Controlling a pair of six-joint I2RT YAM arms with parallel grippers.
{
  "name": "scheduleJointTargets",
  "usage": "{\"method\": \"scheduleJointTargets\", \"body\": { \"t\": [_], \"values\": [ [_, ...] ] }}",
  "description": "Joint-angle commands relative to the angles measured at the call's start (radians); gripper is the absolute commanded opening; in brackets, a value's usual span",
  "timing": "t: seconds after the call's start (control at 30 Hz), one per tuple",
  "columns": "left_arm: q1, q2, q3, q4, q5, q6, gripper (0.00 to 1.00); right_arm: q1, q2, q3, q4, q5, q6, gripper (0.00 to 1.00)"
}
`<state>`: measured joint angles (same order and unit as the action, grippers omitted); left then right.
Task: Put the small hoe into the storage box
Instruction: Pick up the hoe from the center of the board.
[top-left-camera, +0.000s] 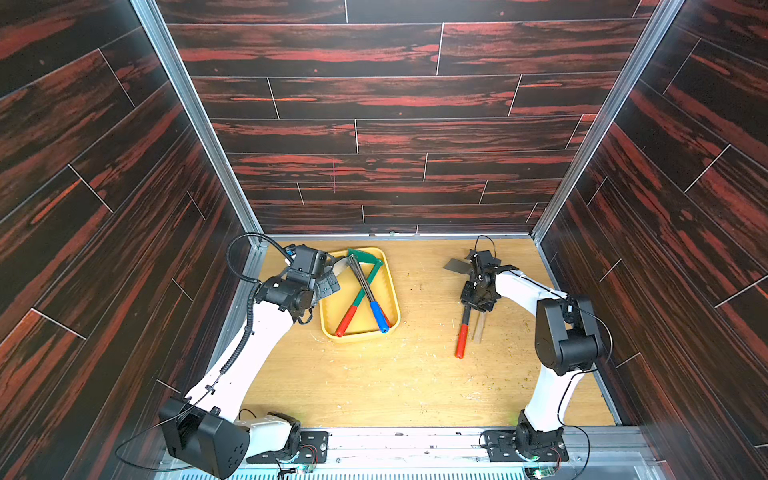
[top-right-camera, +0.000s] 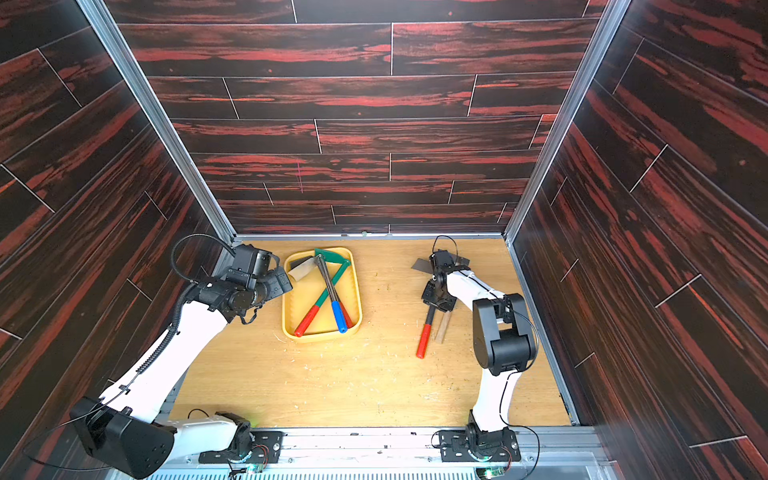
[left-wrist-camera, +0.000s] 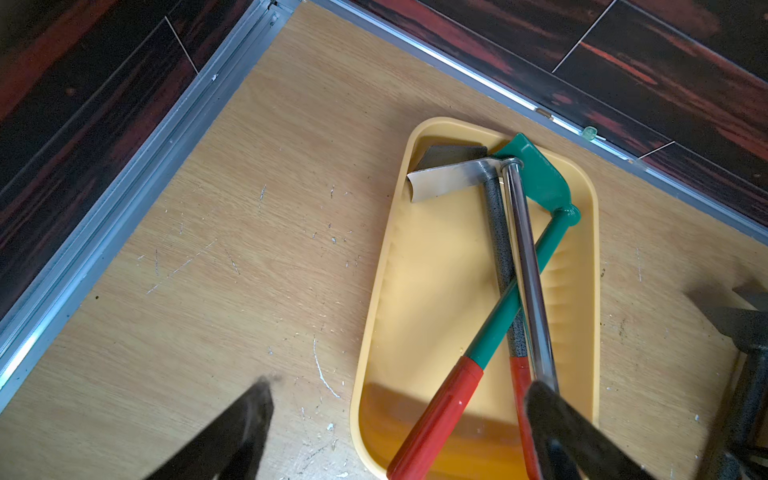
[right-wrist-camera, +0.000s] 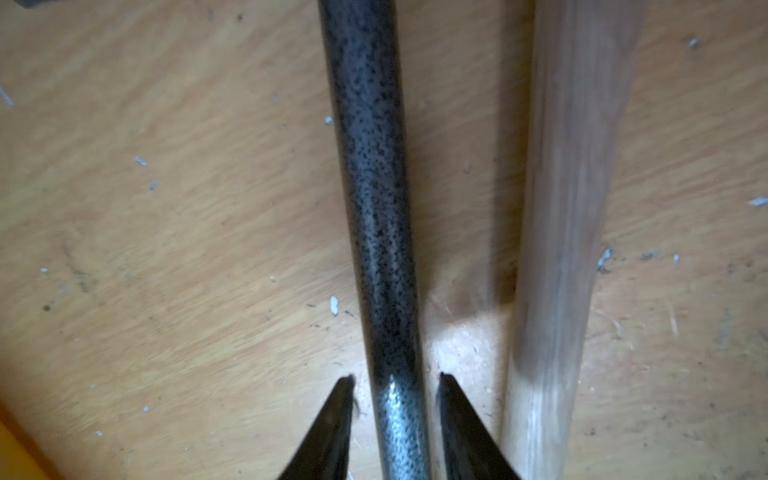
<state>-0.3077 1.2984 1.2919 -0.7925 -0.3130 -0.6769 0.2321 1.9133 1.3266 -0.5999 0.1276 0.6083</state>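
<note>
- The small hoe (top-left-camera: 461, 338) lies on the counter (top-left-camera: 415, 374), on the robot's right side. It has a dark speckled rod and a red grip.
- Its long line runs from the far wall toward the robot. The red grip is the end nearer the robot.
- The right hand (right-wrist-camera: 397, 380) is right on top of it, with one finger on each side of the speckled rod.
- The fingers are very close to the rod. They are not squeezing it yet.
- A wooden handle (right-wrist-camera: 569, 208) lies just beside the rod, on the side away from the box. The finger on that side has only a thin gap to fit in.
- The storage box (top-left-camera: 362, 337) is yellow and sits well apart from the hoe, toward the robot's left. Its long side points almost the same way as the hoe, so I think the hoe needs only a small turn.
- Three hoes (left-wrist-camera: 511, 266) lie crossed inside the box.
- The left hand (left-wrist-camera: 395, 436) is wide open and holds nothing. It hangs by the box, far from the small hoe, so the right arm is the nearer one.
- I see no words, names or labels anywhere.
</note>
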Motion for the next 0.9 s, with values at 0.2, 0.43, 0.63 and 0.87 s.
{"method": "scheduleJointTargets", "body": {
  "t": [0.2,0.43,0.63,0.87],
  "values": [
    [0.005,0.003,-0.003,-0.006,0.008,0.008,0.98,0.000,0.045,0.018,-0.003,0.006,-0.014,0.38],
    [0.004,0.002,-0.003,-0.010,0.005,0.008,0.98,-0.011,0.080,0.026,0.004,0.006,-0.022,0.38],
    [0.004,0.001,-0.009,-0.011,0.005,0.006,0.98,-0.017,0.101,0.033,0.008,0.002,-0.025,0.37],
    [0.005,-0.002,-0.011,-0.008,0.016,0.008,0.98,-0.020,0.111,0.043,0.011,-0.006,-0.024,0.37]
  ]
}}
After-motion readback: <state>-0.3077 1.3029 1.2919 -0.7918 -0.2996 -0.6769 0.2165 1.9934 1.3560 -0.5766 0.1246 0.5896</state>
